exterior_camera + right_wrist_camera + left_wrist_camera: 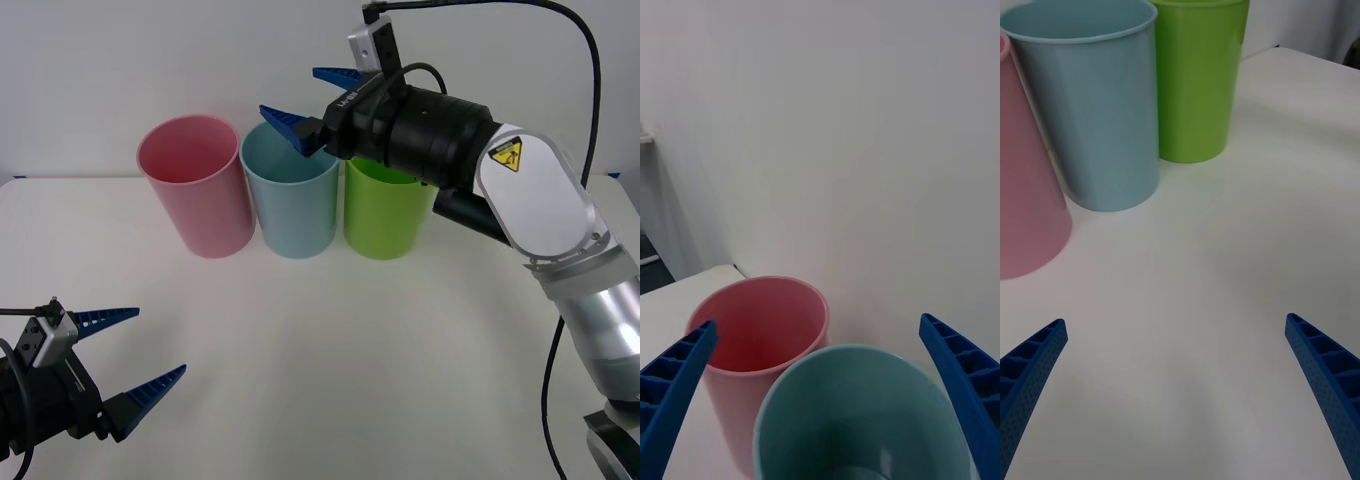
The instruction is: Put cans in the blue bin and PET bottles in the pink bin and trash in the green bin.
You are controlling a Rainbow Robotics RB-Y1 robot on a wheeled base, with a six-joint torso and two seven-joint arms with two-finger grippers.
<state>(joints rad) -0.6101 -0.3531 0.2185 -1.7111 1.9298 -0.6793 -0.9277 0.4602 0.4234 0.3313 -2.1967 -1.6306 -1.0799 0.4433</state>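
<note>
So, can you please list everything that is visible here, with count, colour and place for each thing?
pink bin: one, pink, far side of the table, leftmost of the row
blue bin: one, light blue, middle of the row, between the other two
green bin: one, lime green, rightmost of the row, partly behind the right arm
table: one, white, under the bins
wall: white, behind the table
cable: one, black, arching above the right arm
left gripper: one, blue fingers, open, low over the near left of the table
right gripper: one, blue fingers, open, above the blue bin's mouth
</note>
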